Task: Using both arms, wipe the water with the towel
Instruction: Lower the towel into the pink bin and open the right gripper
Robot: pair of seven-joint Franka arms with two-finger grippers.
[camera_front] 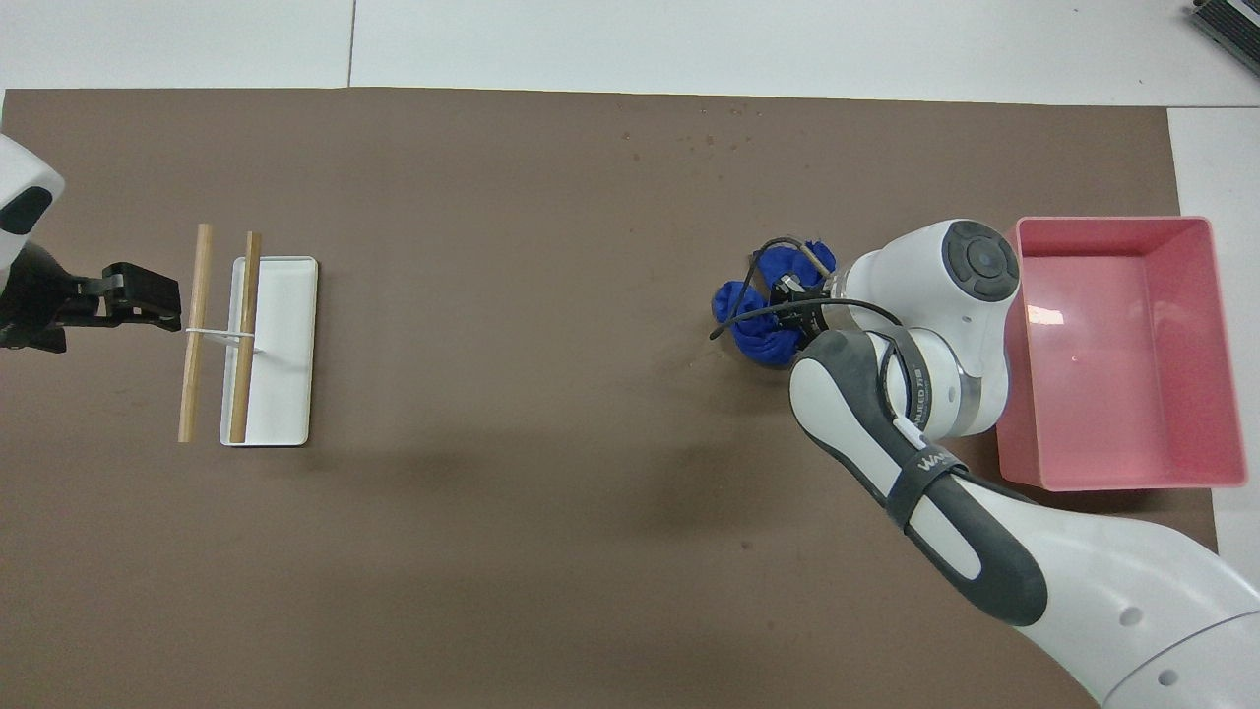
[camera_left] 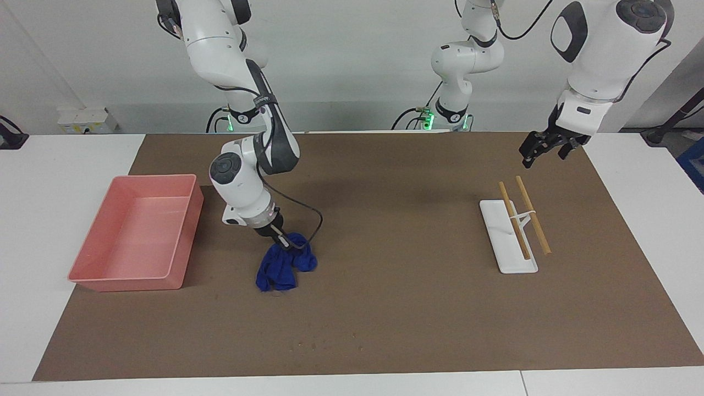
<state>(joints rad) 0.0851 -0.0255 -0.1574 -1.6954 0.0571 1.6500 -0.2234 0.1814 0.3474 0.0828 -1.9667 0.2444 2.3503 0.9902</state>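
Observation:
The blue towel (camera_left: 279,268) (camera_front: 760,321) hangs bunched from my right gripper (camera_left: 282,242) (camera_front: 793,299), which is shut on its top fold. The towel's lower end drags on the brown mat (camera_left: 396,231), beside the pink tray (camera_left: 132,281) (camera_front: 1112,483). Water shows only as small dark specks (camera_left: 314,346) (camera_front: 711,144) on the mat, farther from the robots than the towel. My left gripper (camera_left: 543,153) (camera_front: 156,295) hangs open in the air over the mat at the left arm's end, holding nothing, beside the wooden sticks.
A white tray-like stand (camera_left: 509,259) (camera_front: 285,295) with two wooden sticks (camera_left: 532,214) (camera_front: 195,325) laid across it sits toward the left arm's end. The right arm's cable loops beside the towel. White tabletop borders the mat.

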